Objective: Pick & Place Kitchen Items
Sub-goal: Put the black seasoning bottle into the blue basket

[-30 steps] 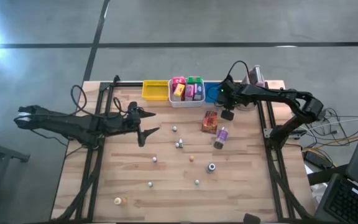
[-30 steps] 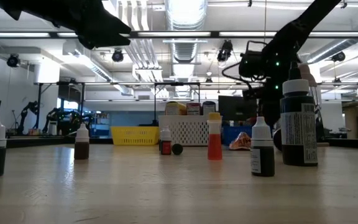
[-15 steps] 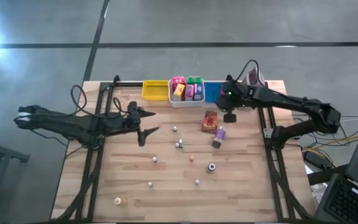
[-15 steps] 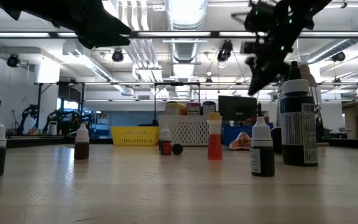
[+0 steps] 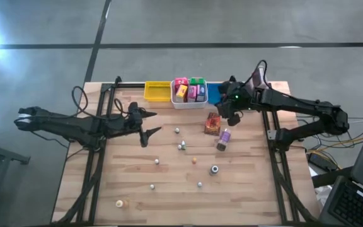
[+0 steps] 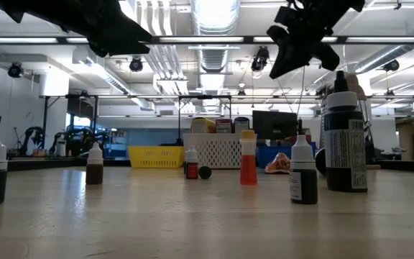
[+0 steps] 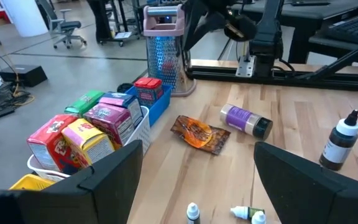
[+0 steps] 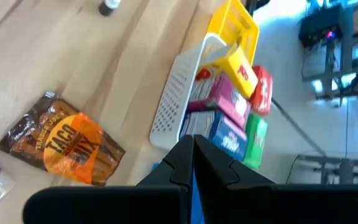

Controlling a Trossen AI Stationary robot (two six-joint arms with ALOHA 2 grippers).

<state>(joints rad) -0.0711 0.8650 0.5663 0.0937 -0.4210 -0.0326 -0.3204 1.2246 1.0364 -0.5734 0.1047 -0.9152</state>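
Right hand [image 5: 230, 116]: fingers pressed together, holding nothing, raised above the table [image 5: 169, 189] just beside the taco mix packet [image 5: 212, 123].
Taco mix packet: flat on the table, near the purple bottle [image 5: 223, 139] lying on its side.
White bin [image 5: 188, 103]: at the far edge, filled with upright colourful packets [image 5: 190, 89].
Small dropper bottles [image 5: 180, 146]: scattered mid-table.
Left hand [image 5: 151, 126]: fingers spread apart, empty, raised over the left side.

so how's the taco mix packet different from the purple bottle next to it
The taco mix packet is a flat, crinkled brown-and-orange pouch; the purple bottle is a smooth cylinder with a dark cap, tipped on its side. The packet lies nearer the white bin. Both rest on the table, ungripped.
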